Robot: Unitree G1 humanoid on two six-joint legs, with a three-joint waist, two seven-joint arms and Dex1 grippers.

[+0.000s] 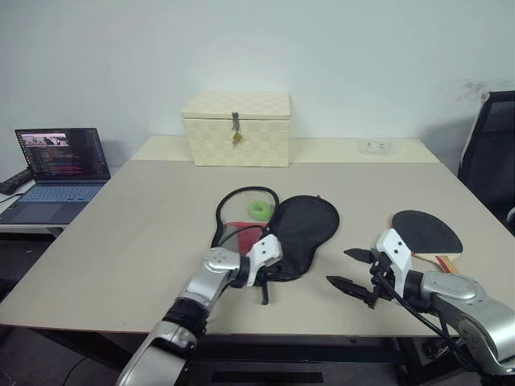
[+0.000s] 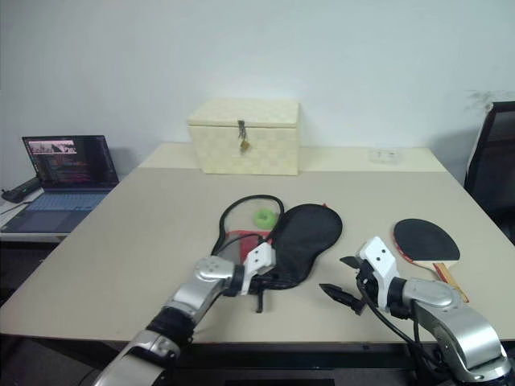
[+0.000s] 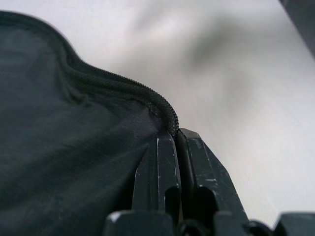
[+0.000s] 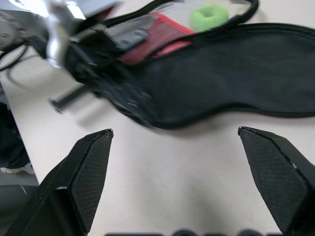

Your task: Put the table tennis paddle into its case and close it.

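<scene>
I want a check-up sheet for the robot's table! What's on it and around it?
Surface: beige table, nothing spilled.
Job's things: case lying unzipped, flap open; table tennis paddle beside it, not inside.
Clutter: green ring by the case; cream box, latched; small clear item at the far edge.
Tools: left tool shut on the case's zip edge; right tool open, holding nothing.
Cables: black ones along the right arm, one by the laptop.
Surroundings: laptop, black chair, white wall.

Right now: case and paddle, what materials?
Case: soft black woven fabric, matte, with a toothed zip edge, red panel and mesh; it sags. Paddle: matte black face, likely rubber; pale handle with red edging, probably wood.
</scene>
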